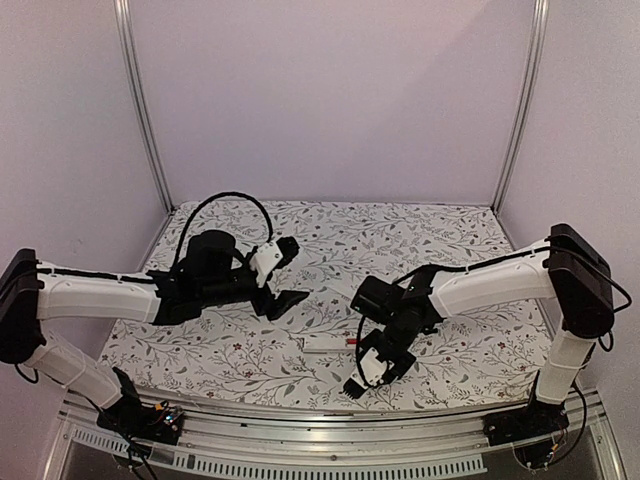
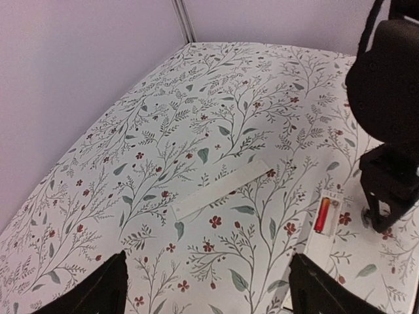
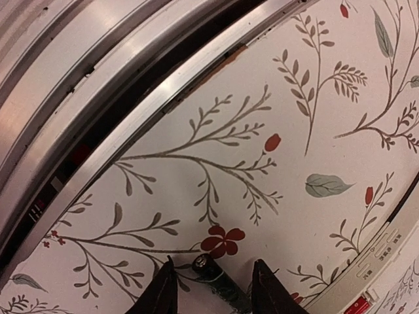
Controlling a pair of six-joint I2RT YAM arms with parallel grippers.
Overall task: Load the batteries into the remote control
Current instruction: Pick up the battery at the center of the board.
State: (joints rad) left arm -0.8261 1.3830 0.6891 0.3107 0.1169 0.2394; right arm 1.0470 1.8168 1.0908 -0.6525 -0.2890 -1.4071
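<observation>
The remote control (image 2: 313,247) lies face down on the floral cloth with its compartment open, and one red-orange battery (image 2: 322,216) sits in it. It also shows in the top view (image 1: 325,348) and at the lower right of the right wrist view (image 3: 380,258). My right gripper (image 3: 216,291) is low over the cloth next to the remote, its jaws apart. A second battery (image 3: 219,282), dark end showing, lies between the fingers with gaps on both sides. My left gripper (image 2: 206,294) is open and empty, hovering left of the remote.
The thin white cover strip (image 2: 222,190) lies loose on the cloth, left of the remote. The metal rail (image 3: 98,98) at the table's near edge runs close to my right gripper. Pale walls enclose the table.
</observation>
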